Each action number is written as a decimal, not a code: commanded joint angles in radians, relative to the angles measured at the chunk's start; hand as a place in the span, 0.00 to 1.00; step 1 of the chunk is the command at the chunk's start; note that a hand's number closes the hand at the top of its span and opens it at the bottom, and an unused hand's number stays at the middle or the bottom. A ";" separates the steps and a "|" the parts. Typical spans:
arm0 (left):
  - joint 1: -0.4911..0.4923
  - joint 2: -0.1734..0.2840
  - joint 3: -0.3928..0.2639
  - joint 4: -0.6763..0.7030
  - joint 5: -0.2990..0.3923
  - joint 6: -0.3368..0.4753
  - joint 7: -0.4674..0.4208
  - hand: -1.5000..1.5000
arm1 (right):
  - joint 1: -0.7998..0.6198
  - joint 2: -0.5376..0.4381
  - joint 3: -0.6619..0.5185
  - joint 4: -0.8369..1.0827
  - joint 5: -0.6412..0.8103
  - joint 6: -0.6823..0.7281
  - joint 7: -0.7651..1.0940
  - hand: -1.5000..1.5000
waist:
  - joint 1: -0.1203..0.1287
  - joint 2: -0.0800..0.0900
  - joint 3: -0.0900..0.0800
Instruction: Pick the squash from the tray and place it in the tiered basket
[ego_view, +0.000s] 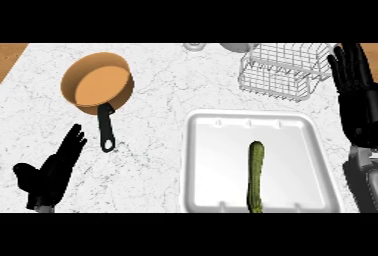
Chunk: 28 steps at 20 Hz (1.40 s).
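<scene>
The long green squash (255, 176) is lying lengthwise in the white plastic tray (207, 150); the right hand (353, 85) is hovering, fingers straight, seemingly beside the white wire tiered basket (279, 76); the left hand (53, 171) is resting open.

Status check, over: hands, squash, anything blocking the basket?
Left hand open, resting low left. Right hand open beside tiered basket. Squash lying in tray, untouched. Nothing in the way.

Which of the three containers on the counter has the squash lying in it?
The white tray holds the squash. The orange pan at the left and the wire tiered basket behind the tray show nothing inside.
</scene>
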 joint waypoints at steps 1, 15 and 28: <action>-0.004 -0.013 -0.007 -0.067 -0.033 0.038 0.014 0.50 | 0.072 0.050 0.012 -0.081 0.031 -0.069 0.031 1.00 | -0.006 0.011 0.025; -0.128 0.109 0.035 -0.079 -0.200 0.163 0.081 0.50 | 0.748 0.296 0.005 -0.244 0.324 -0.633 0.234 0.00 | -0.058 0.006 0.021; -0.232 0.075 -0.033 -0.066 -0.257 0.151 0.109 0.50 | 0.838 -0.096 0.210 -0.652 0.603 -0.165 0.994 0.00 | 0.018 0.026 0.018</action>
